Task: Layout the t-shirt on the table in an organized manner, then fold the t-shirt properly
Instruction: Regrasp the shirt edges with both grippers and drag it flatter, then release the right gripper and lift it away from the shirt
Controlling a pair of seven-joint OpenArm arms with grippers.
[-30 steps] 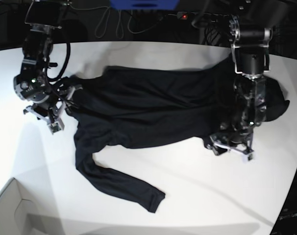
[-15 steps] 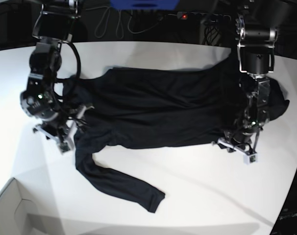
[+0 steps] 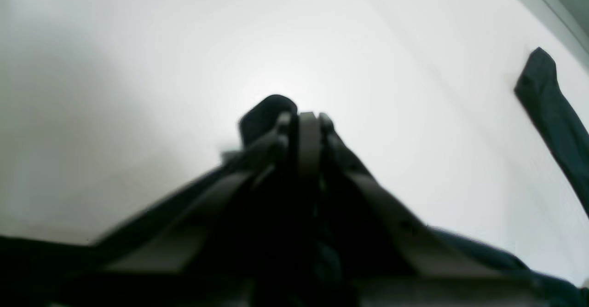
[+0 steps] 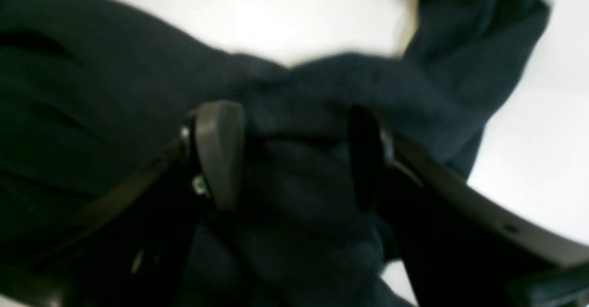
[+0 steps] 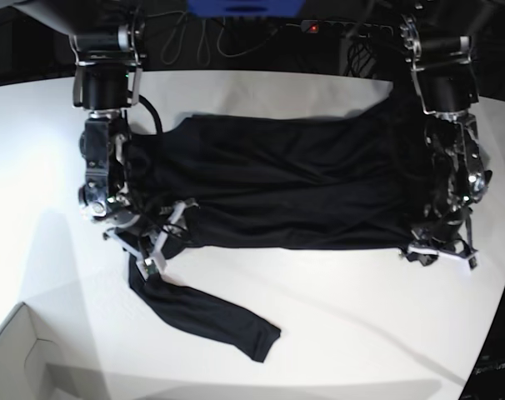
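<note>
White worktop [image 5: 336, 333] fills the base view, with dark clutter and cables behind it and a box corner [image 5: 19, 354] at the lower left. Across its middle lies the shirt [image 5: 294, 192], spread lengthwise between the two arms, one sleeve [image 5: 207, 317] trailing loose toward the near edge.

By my reading the layout step is in hand, not the folding: the body is stretched fairly flat but still creased.

Left pincer [image 3: 303, 127] is pinched together on a corner of the shirt, a dark tip of cloth poking past its closed jaws, low over bare worktop. Right pincer [image 4: 294, 155] stands apart, its jaws straddling a bunched fold where the loose sleeve joins the body without squeezing it.

Next, the right one would need to close on that fold, then both pull apart to smooth the cloth and straighten the sleeve.
</note>
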